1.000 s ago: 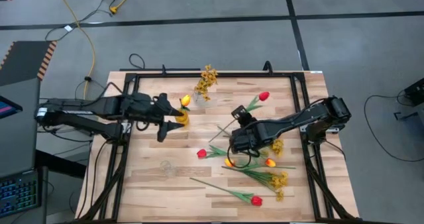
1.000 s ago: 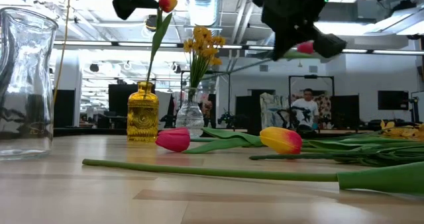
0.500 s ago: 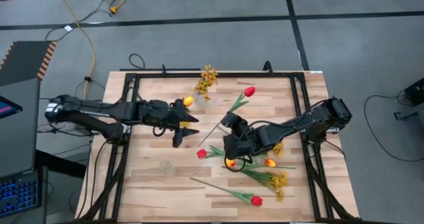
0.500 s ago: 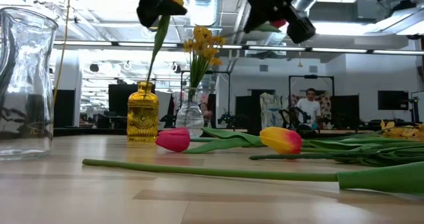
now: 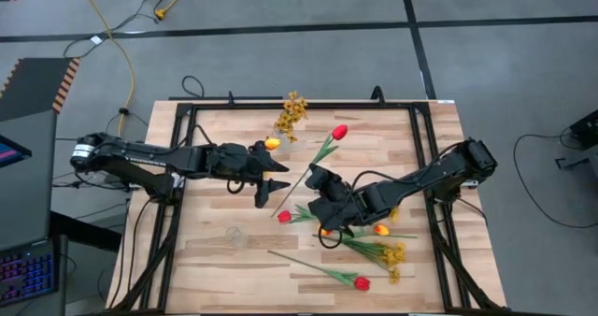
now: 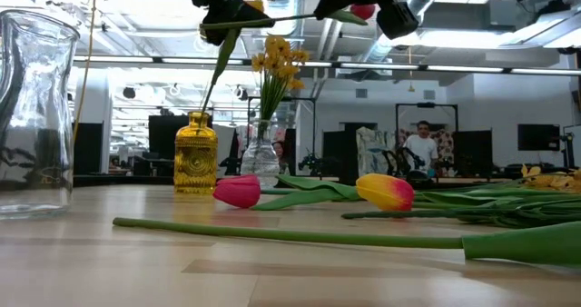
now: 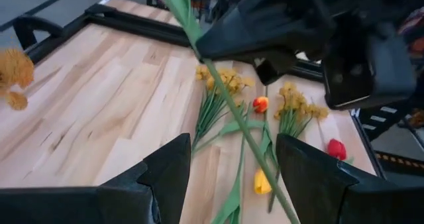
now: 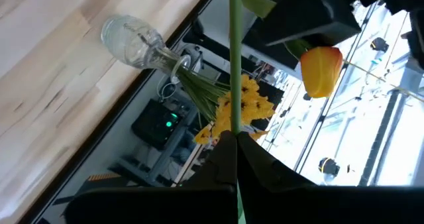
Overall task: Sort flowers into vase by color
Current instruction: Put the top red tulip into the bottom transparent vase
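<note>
From above, the right gripper (image 5: 318, 187) pinched the stem of a red tulip (image 5: 339, 132) lifted over the table (image 5: 215, 222), its bloom near the back rail; the left gripper (image 5: 271, 178), fingers spread, hung just beside that stem. At table height, an amber vase (image 6: 196, 153) and a clear vase (image 6: 261, 157) stood at the back, loose tulips (image 6: 386, 191) lying in front. The left wrist view showed the stem (image 7: 232, 111) between its parted fingers (image 7: 165, 177)

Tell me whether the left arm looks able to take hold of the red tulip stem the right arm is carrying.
Probably yes: the left end effector is open, and the red tulip's stem runs just ahead of its fingers with nothing between; the right end effector grips it farther up.
</note>
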You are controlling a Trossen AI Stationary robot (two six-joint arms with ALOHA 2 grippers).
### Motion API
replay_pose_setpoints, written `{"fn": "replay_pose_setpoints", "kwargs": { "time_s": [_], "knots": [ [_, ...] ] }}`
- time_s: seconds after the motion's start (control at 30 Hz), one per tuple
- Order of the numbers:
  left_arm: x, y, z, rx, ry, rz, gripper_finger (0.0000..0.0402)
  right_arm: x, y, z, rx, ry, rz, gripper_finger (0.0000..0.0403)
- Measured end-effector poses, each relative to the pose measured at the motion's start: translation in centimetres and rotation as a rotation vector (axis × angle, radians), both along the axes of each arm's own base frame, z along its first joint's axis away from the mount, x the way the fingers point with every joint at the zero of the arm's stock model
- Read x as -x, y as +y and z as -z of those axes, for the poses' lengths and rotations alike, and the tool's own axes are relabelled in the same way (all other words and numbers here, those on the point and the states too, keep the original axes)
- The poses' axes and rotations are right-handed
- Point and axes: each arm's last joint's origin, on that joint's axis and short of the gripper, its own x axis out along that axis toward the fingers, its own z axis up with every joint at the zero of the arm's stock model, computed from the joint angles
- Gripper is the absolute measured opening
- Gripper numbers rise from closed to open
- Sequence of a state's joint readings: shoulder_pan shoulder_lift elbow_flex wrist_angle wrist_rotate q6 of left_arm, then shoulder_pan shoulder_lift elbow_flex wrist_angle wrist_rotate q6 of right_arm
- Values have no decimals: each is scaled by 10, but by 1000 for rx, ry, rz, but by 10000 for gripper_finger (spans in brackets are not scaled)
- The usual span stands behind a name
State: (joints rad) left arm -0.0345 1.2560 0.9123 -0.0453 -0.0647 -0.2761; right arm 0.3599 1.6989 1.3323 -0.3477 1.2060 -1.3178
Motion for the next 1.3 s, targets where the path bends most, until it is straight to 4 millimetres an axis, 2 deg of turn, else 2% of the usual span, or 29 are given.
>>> {"fn": "replay_pose_setpoints", "kwargs": {
  "time_s": [0.4,0.73,0.97,1.3],
  "knots": [
    [4,-5,-7,28,-39,14,210,-2,1,-2,-9,-28,-1,24],
    [10,-30,-7,27,-15,96,210,-2,3,-2,11,-6,-16,24],
    [15,-48,-6,0,-9,5,210,1,13,-2,10,-8,-44,24],
    [13,-61,-2,17,-29,-86,210,6,26,-3,7,-13,-83,24]
  ]
}}
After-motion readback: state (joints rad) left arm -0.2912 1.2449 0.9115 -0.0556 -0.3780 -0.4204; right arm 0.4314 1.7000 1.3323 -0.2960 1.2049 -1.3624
